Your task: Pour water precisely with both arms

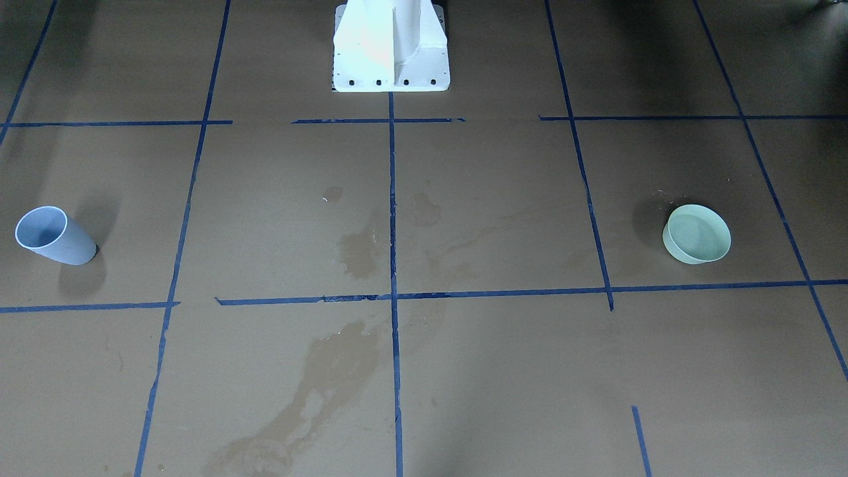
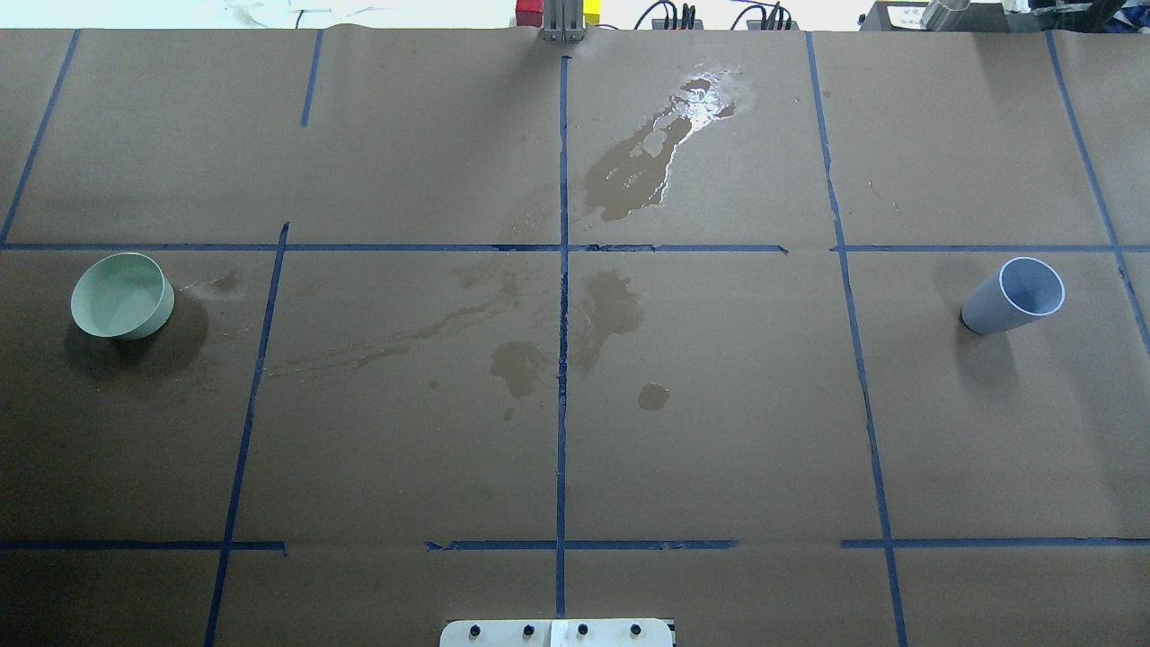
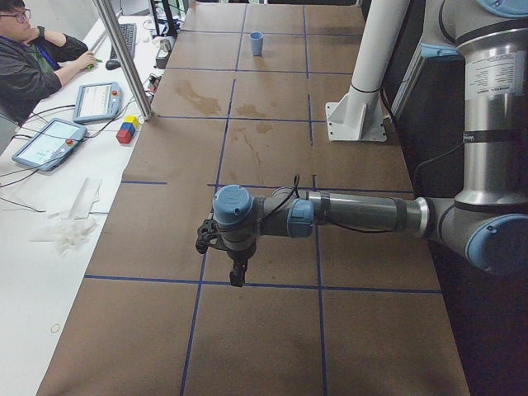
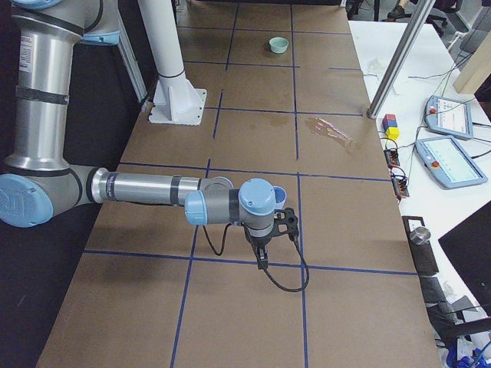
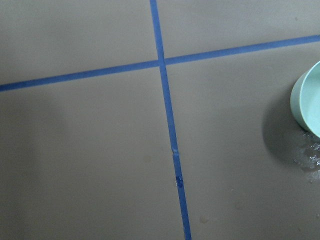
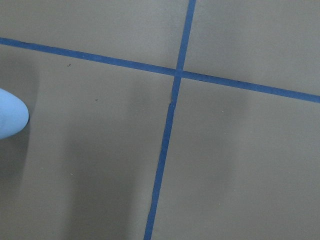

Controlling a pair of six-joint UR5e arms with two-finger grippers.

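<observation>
Looks down on flat brown paper (image 5: 85,150) marked with two strips of blue tape (image 5: 169,120); crossing in the upper middle, one strip running from top edge to bottom edge and leaning slightly right, the other spanning left to right and rising toward the right; scuffed and speckled on the long strip below the middle. Cuts off a pale mint-green bowl (image 5: 301,100) at the right edge, upright on the paper, showing only its left wall and a slice of rim; dark shadow (image 5: 277,132) touching its left and lower side; small glinting patch of water (image 5: 311,159) just below the bowl, at the shadow's edge; dimmer toward the left edge.
</observation>
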